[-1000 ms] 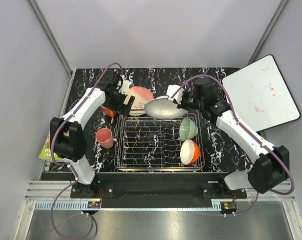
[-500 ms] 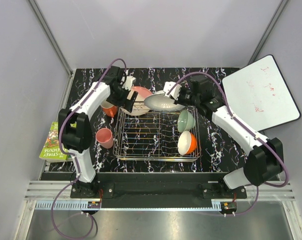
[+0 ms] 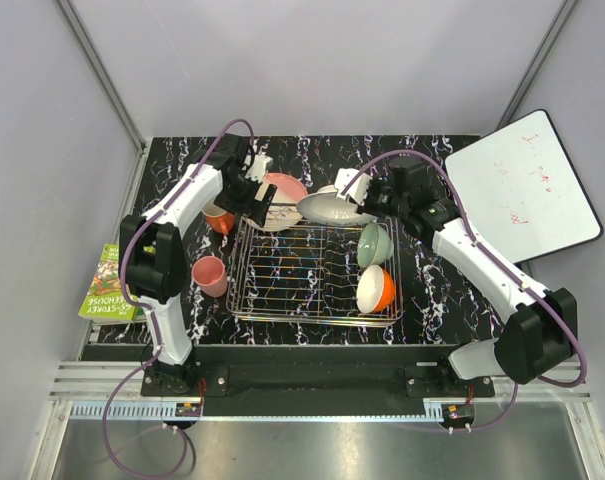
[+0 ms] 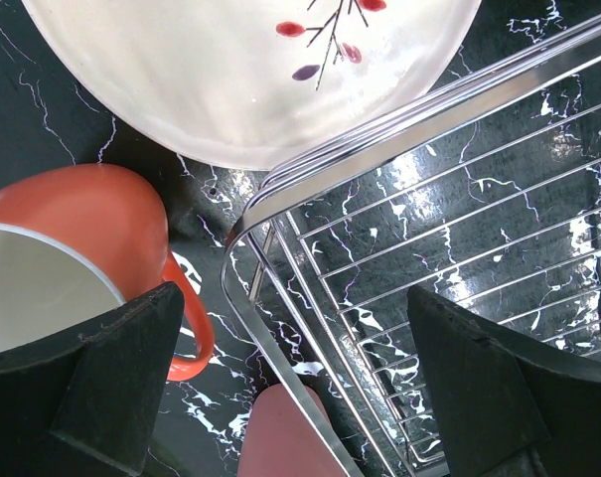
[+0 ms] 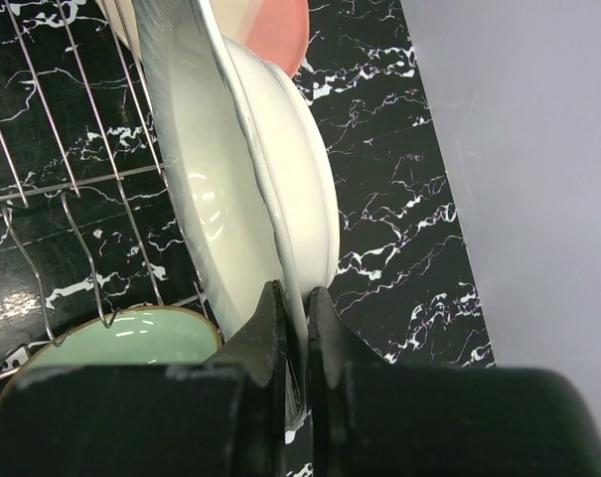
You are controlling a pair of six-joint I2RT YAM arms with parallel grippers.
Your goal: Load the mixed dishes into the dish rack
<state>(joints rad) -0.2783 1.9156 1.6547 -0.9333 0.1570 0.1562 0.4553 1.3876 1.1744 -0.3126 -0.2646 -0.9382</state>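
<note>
Slotting white plate [image 3: 332, 208] into dish rack [image 3: 312, 320] | right gripper [image 5: 292, 308] pinched on its rim | left gripper [image 4: 290, 378] wide, empty | advise: seat it upright, clear of pale green bowl [image 3: 375, 243]

Tilted white plate [image 3: 332, 208] above dish rack [image 3: 300, 282]

White arms [image 3: 187, 200], black joints [image 3: 147, 272], purple cables [image 3: 104, 420]

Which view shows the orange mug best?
Left wrist: the orange mug fills the lower left, its rim, inside and handle clear, just outside the rack corner. The top view shows only a small, partly covered bit of it. The right wrist view misses it.
</note>
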